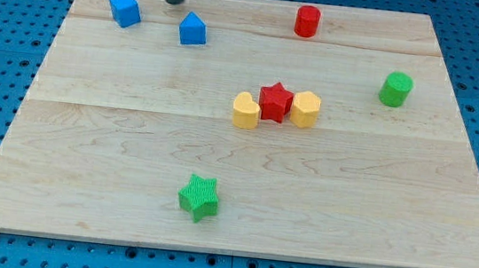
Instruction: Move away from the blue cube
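Note:
The blue cube (125, 9) sits near the view's top left corner of the wooden board (110, 174). My tip (174, 1) is at the view's top, to the right of the blue cube and apart from it. A second blue block (192, 29), shaped like a small house, lies just below and right of my tip.
A red cylinder (307, 21) stands at the view's top, right of centre. A green cylinder (395, 89) is at the right. A yellow heart (245, 111), a red star (275, 101) and a yellow hexagon (305, 109) touch in a row at centre. A green star (199, 197) lies near the bottom.

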